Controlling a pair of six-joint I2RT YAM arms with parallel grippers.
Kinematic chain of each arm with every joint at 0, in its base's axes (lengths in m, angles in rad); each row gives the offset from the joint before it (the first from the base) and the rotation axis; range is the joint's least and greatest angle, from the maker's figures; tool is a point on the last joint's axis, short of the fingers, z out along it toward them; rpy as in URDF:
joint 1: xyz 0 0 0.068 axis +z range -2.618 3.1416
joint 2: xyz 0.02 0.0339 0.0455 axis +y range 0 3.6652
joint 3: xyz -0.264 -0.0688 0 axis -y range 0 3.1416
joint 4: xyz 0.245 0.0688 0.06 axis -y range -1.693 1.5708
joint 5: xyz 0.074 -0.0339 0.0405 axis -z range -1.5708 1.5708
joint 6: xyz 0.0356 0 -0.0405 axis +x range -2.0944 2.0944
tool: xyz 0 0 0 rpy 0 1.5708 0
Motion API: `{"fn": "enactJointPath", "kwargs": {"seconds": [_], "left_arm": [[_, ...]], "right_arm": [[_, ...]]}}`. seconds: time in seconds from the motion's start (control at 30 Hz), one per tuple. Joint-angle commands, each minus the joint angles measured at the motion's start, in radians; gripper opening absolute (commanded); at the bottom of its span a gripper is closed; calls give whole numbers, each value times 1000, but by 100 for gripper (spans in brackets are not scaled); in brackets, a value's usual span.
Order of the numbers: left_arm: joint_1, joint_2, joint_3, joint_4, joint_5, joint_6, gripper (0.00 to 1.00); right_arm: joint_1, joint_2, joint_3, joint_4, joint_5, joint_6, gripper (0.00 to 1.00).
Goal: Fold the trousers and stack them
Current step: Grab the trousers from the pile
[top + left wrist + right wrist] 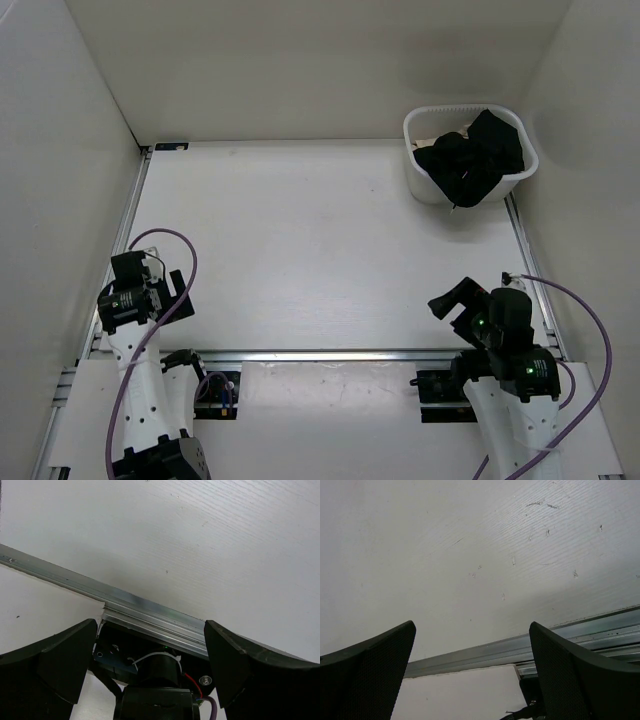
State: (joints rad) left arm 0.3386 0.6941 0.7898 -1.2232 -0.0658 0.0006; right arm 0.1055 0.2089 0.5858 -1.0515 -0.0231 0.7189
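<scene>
White walls (pixel 60 150) close in a white worktop (pixel 300 240). In the top view the trousers (pixel 468 160) lie bunched in a white basket (pixel 420 135) at the upper right of the frame, well apart from both arms. Nothing is folded or stacked yet. The left end effector (pixel 165 290) sits at the lower left and the right end effector (pixel 458 303) at the lower right, both near the rail (pixel 330 354) across the bottom.

The likely trouble is that the black heap shows no clear waistband or leg. A pinch could catch a single fold and pull the fabric out twisted. It could also snag the cloth on the rim and drag or tip the basket. The basket stands close to the right wall, so there is little room to approach.

In the left wrist view the dark fingers (pixel 50 665) stand wide apart at the lower corners. Between them are bare worktop, the rail and the arm's base. The end effector is released and grasps nothing.

In the right wrist view the fingers (pixel 370 670) are spread equally wide over bare worktop and rail, released and touching nothing.
</scene>
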Motion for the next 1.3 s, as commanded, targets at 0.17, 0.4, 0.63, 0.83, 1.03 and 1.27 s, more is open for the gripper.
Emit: {"fn": "enactJointPath", "kwargs": {"seconds": [0.17, 0.4, 0.63, 0.83, 1.03, 1.27], "left_arm": [[5, 59, 182, 24, -20, -1, 100], [5, 198, 397, 68, -20, -1, 100], [5, 447, 659, 97, -29, -1, 100], [5, 648, 845, 97, 7, -1, 100], [-39, 766, 885, 97, -25, -1, 100], [-101, 846, 896, 97, -48, -1, 100]], "right_arm": [[0, 153, 185, -110, 115, -110, 99], [0, 516, 560, 157, 375, -288, 99], [-12, 1165, 1027, 312, 457, -418, 99], [-99, 1785, 1587, 216, 483, -418, 99], [-156, 2100, 1834, 217, 390, -391, 99], [-156, 1991, 1749, 304, 215, -431, 0]]}}
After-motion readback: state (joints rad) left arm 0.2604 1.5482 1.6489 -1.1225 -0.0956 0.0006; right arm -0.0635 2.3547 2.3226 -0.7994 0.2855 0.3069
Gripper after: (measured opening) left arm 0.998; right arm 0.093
